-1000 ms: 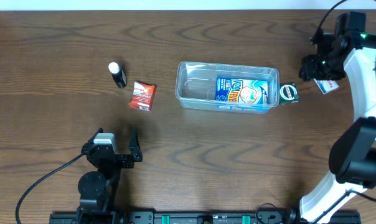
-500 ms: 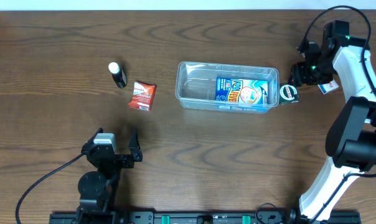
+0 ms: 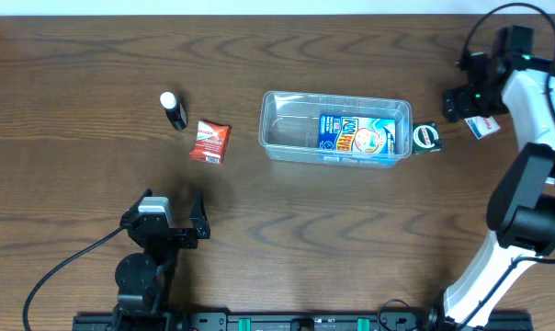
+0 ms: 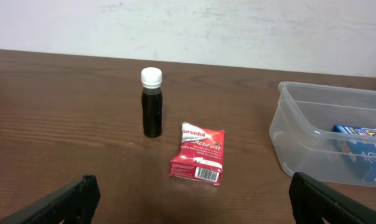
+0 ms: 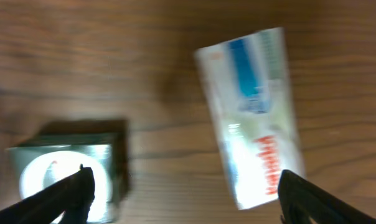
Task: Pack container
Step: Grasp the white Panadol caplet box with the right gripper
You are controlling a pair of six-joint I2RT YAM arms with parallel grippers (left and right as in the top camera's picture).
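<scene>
The clear plastic container (image 3: pixel 337 129) sits mid-table with a blue packet (image 3: pixel 355 134) inside; its left end shows in the left wrist view (image 4: pixel 325 134). A small dark box with a round label (image 3: pixel 426 138) lies just right of the container and appears in the right wrist view (image 5: pixel 63 171). A white, blue and red sachet (image 3: pixel 482 127) lies further right, also in the right wrist view (image 5: pixel 259 118). My right gripper (image 3: pixel 466 99) is open and empty above these two (image 5: pixel 182 193). My left gripper (image 3: pixel 174 223) is open and empty at the near left (image 4: pixel 191 199).
A dark bottle with a white cap (image 3: pixel 174 110) stands left of the container, also in the left wrist view (image 4: pixel 152 102). A red packet (image 3: pixel 209 142) lies beside it (image 4: pixel 198 154). The table's far edge meets a white wall.
My right gripper moved left toward the dark box, then back right and down. The left arm and all objects stayed still.
</scene>
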